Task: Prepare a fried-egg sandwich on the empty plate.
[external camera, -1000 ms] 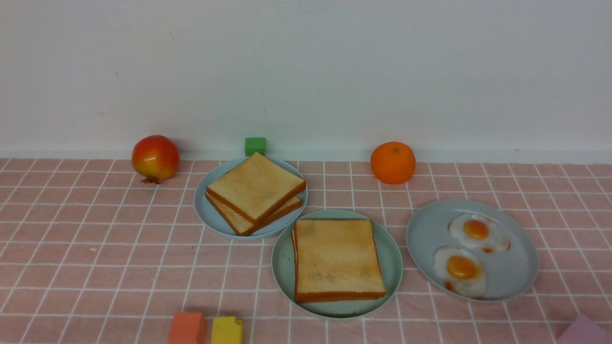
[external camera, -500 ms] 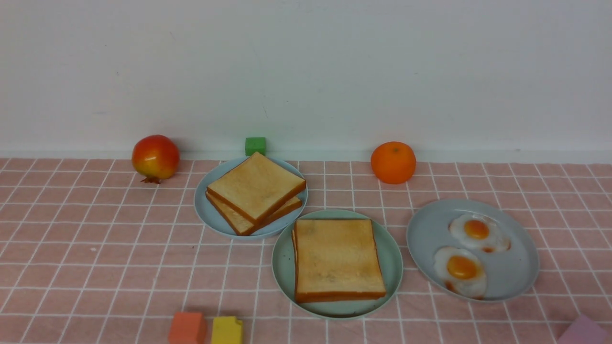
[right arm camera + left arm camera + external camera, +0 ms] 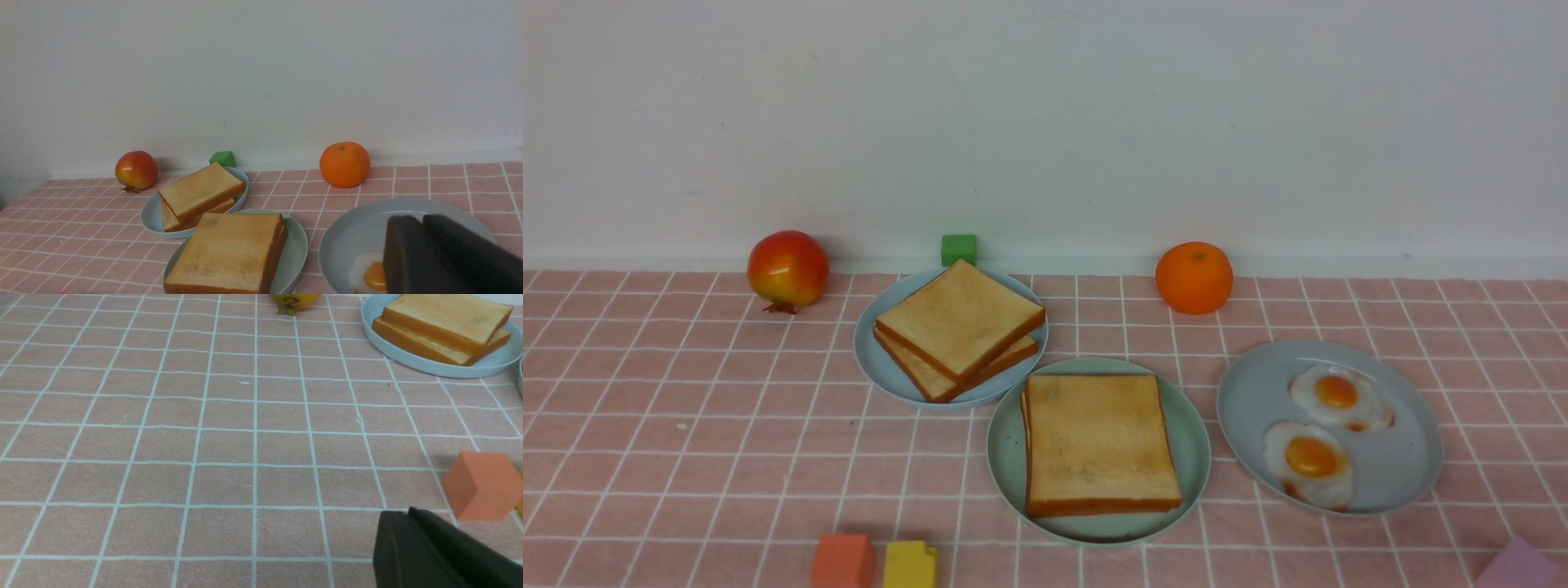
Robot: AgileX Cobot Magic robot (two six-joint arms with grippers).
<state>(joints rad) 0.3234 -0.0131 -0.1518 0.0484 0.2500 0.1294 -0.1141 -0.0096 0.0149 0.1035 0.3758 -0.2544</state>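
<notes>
- Resting on the mint-green plate [image 3: 1006,457], at the centre of the counter [image 3: 686,457], is the fried-egg sandwich [image 3: 1099,445]; only stacked toast slices show, the top slice covering the one below. No egg can be seen between them.
- Behind and left of the mint-green plate, touching or nearly touching its rim, a grey-blue plate [image 3: 870,359] carries 2 loose toast slices [image 3: 960,327], stacked and turned corner-forward.
- To the right, a second grey-blue plate [image 3: 1405,465] holds 2 fried eggs [image 3: 1311,461], one behind the other.
- At the back wall: a pomegranate [image 3: 788,269] on the left, a green cube [image 3: 959,249] behind the toast plate, an orange [image 3: 1194,278] on the right.
- At the near edge: an orange cube [image 3: 843,561] just beside a yellow cube [image 3: 910,564], and a lilac block [image 3: 1519,567] in the right corner.
- Left gripper [image 3: 408,512]: clenched, grasping nothing, above bare cloth near the orange cube.
- Right gripper [image 3: 423,218]: fingers together, grasping nothing, positioned short of the egg plate.
</notes>
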